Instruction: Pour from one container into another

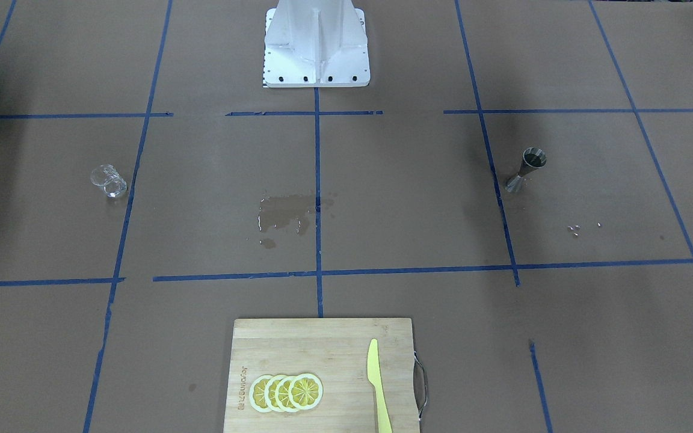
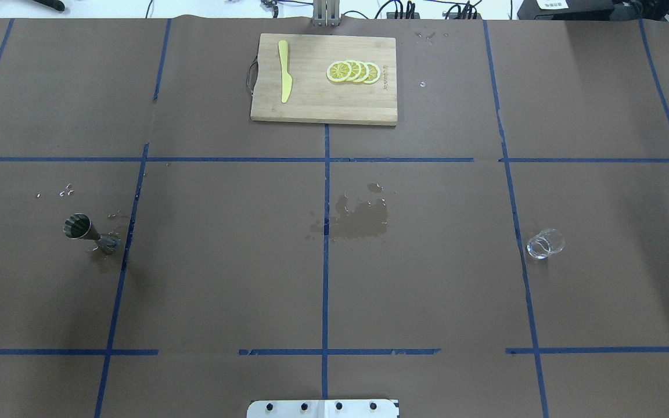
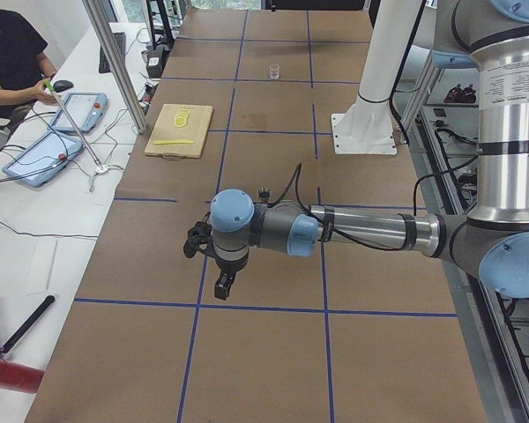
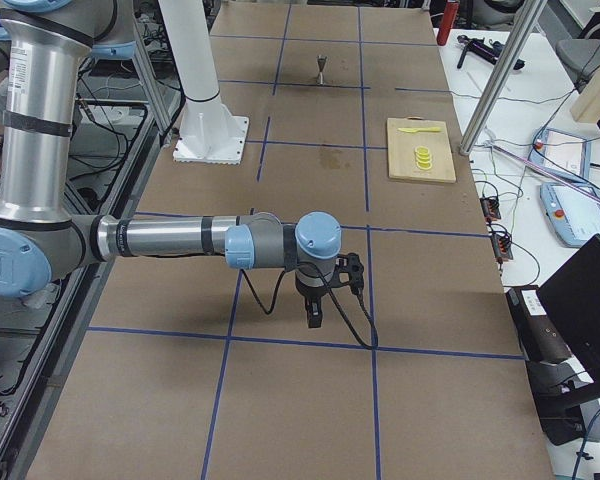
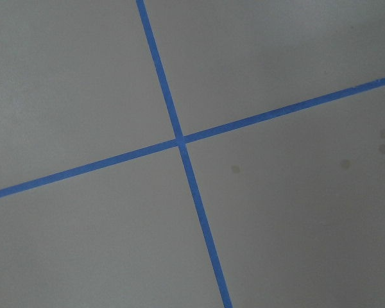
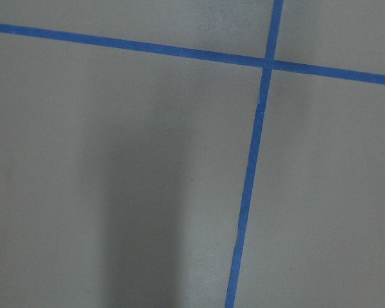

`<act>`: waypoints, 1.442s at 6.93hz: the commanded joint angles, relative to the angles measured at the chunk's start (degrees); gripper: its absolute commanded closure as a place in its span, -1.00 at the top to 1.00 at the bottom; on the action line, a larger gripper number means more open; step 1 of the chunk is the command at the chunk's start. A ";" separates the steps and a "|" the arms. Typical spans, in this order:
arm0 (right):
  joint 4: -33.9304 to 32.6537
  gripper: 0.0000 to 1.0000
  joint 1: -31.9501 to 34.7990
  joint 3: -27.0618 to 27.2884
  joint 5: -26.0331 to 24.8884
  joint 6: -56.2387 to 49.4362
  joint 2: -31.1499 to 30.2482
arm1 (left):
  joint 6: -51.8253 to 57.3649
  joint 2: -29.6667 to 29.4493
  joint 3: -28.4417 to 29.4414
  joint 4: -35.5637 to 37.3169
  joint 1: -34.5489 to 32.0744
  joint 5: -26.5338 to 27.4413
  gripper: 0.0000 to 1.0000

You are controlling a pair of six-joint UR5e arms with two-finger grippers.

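The clear glass cup (image 1: 109, 181) (image 2: 545, 244) stands alone on the brown table on the robot's right side, tiny and far off in the exterior left view (image 3: 274, 71). The steel hourglass jigger (image 1: 526, 170) (image 2: 90, 232) stands upright on the robot's left side, with small droplets around its foot. Neither gripper shows in the overhead or front views. The left gripper (image 3: 222, 286) and the right gripper (image 4: 315, 318) hang over bare table far from both vessels, and I cannot tell whether they are open or shut. Both wrist views show only brown paper and blue tape.
A wet patch (image 1: 286, 213) (image 2: 360, 217) darkens the table's middle. A wooden cutting board (image 2: 311, 107) with lemon slices (image 2: 353, 72) and a yellow knife (image 2: 284, 78) lies at the far edge. The robot's white base (image 1: 316, 48) stands at the near centre. An operator sits beside the table.
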 commanded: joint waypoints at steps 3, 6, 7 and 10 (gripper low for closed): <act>8.20 1.00 -0.83 -0.46 0.07 3.52 -1.61 | -1.30 -1.04 -0.84 7.01 0.55 8.26 1.00; 8.46 1.00 -1.88 -0.63 0.07 3.70 -1.61 | 2.84 0.10 -3.48 9.78 0.19 7.40 1.00; 8.55 1.00 -1.88 -0.72 0.16 3.61 -1.69 | 2.84 0.02 -3.49 9.69 0.19 5.57 1.00; 8.55 1.00 -1.97 -0.63 0.07 3.61 -1.61 | 2.84 -0.16 -3.49 9.43 0.10 5.38 1.00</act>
